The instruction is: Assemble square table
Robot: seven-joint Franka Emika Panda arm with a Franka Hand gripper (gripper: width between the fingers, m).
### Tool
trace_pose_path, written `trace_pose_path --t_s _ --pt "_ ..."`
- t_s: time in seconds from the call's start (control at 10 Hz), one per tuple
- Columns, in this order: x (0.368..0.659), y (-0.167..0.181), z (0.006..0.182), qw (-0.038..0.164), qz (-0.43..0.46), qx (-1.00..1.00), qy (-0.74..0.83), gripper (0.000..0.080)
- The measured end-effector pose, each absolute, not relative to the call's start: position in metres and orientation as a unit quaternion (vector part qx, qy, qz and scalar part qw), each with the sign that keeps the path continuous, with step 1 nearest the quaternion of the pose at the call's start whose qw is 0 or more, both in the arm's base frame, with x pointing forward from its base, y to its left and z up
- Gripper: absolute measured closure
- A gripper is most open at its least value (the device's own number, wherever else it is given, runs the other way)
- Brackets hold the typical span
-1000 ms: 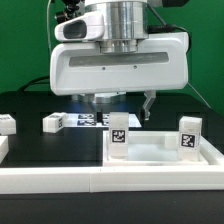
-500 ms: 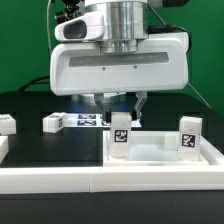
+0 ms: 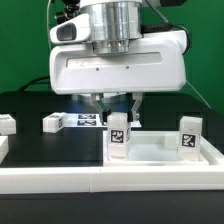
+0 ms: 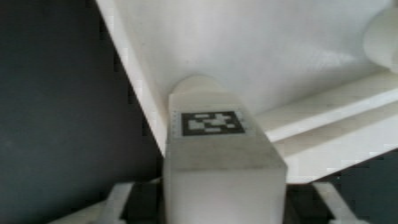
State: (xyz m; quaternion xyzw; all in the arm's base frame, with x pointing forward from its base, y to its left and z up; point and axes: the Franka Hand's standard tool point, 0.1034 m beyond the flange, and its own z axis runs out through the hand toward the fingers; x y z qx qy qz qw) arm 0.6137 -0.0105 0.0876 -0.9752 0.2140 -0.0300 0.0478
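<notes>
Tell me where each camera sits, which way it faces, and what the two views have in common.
Exterior view: low at table height, facing the arm's white wrist housing head-on, over the square tabletop; gripper holding a tagged leg.
Wrist view: on the wrist, looking down along the gripper onto the same leg and tabletop; its fingers show only at the picture's edge.
Shared: that leg, the tabletop, the black table.

white tabletop [image 3: 160, 150], white legs [image 3: 120, 137] with black-and-white tags, black surface [image 3: 25, 105]
</notes>
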Motion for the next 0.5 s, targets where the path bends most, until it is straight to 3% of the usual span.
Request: trace_pose_path --t_s 0.5 --pt "0.6181 -0.0011 0.0866 0.062 -0.04 -0.873 0.481 0.0509"
